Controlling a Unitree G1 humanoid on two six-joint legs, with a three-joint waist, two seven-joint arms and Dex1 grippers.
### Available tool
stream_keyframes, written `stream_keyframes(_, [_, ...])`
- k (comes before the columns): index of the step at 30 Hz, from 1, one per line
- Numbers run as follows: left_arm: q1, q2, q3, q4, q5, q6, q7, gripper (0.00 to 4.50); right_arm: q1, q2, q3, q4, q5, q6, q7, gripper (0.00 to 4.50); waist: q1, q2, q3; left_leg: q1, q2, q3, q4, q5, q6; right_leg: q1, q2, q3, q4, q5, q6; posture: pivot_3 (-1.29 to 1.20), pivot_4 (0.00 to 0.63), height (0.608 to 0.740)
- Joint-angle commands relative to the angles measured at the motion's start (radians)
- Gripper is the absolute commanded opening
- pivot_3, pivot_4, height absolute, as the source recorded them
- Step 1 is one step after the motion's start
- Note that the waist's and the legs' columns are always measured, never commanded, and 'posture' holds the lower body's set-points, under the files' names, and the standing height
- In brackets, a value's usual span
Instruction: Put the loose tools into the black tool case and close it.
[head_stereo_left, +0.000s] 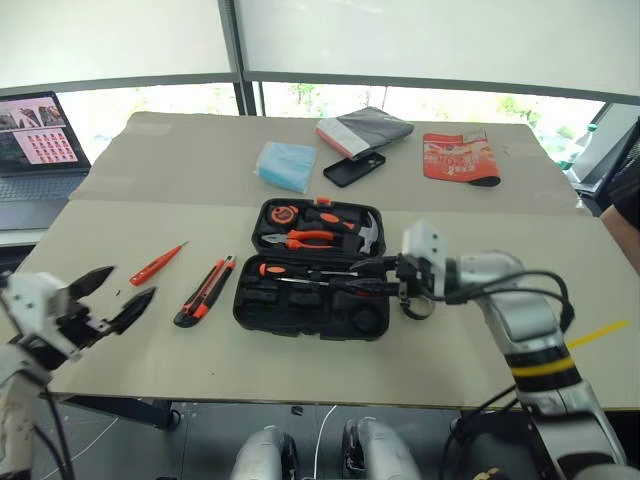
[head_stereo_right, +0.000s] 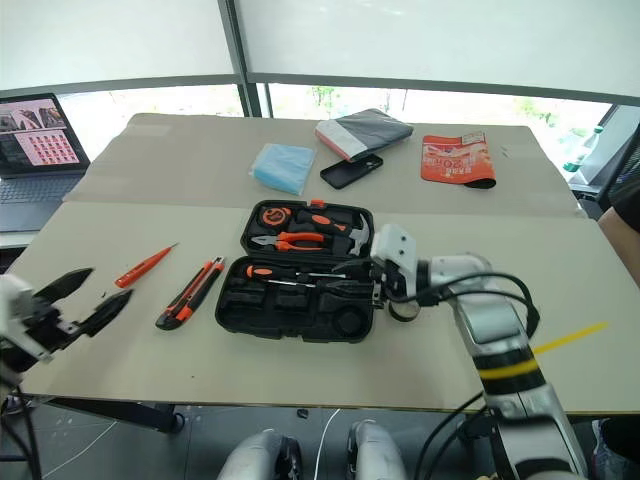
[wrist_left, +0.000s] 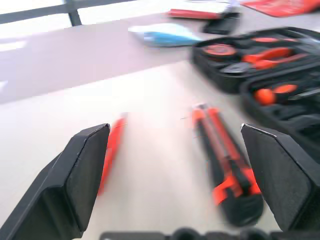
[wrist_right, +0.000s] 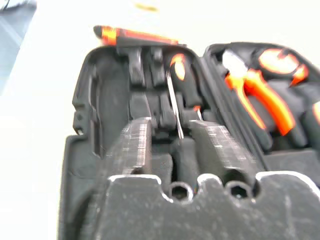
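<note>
The case (head_stereo_left: 310, 270) is lying open near the middle of the counter (head_stereo_left: 300, 370), with screwdrivers (head_stereo_left: 300, 271) sitting in its near half. The right gripper (head_stereo_left: 392, 275) is at the case's right end, its fingers (wrist_right: 135, 142) around the black handle of a screwdriver. The knife (head_stereo_left: 203, 292) and the thin screwdriver (head_stereo_left: 157, 263) are lying loose toward the counter's left edge. The left gripper (head_stereo_left: 118, 295) is waiting there, fingers (wrist_left: 85, 170) spread wide, empty. Loading looks half done; next the left one needs lowering over the knife, then closing.
</note>
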Motion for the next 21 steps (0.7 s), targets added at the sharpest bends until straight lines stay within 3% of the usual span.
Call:
stream_keyframes(1, [0.072,0.01,0.104,0.067,-0.012,0.017,0.011,4.5,0.137,0.014,-0.139,-0.101,0.138,-0.127,0.02,3.15,0.001,0.0,0.0,0.0,0.0,0.0,0.0,0.0,0.0,0.0,0.0,0.0,0.0,0.0,0.0,0.0,0.15,0.74])
stream_keyframes(5, [0.102,0.032,0.117,0.174,0.047,0.041,0.078,4.5,0.286,0.0,-0.2,-0.135,0.184,-0.124,-0.004,3.15,0.009,-0.001,0.001,0.001,0.0,0.0,0.001,-0.002,0.001,0.001,0.0,0.0,0.0,-0.001,0.001,0.0,0.15,0.74])
stream_keyframes(10, [0.047,0.078,0.079,0.201,0.027,0.113,0.064,4.5,0.349,0.021,-0.238,-0.11,0.202,-0.251,0.018,4.46,0.02,-0.002,0.002,0.005,0.001,-0.001,0.001,-0.002,0.0,0.0,-0.001,-0.001,-0.001,-0.004,-0.004,0.0,0.15,0.74])
stream_keyframes(14, [-0.084,0.162,-0.002,0.237,0.042,0.199,0.062,4.5,0.322,0.015,-0.226,-0.154,0.231,-0.252,0.008,4.46,0.031,-0.003,0.002,0.005,0.001,-0.001,0.0,-0.002,0.0,0.0,-0.001,-0.001,-0.001,-0.004,-0.005,0.0,0.15,0.74])
stream_keyframes(21, [-0.458,0.293,-0.335,0.401,0.152,0.385,0.003,4.5,0.16,-0.026,-0.158,-0.213,0.253,-0.135,-0.054,4.46,0.02,-0.002,0.003,0.001,-0.001,0.0,0.0,-0.001,-0.003,0.0,0.0,0.0,0.0,0.0,0.001,0.0,0.15,0.74])
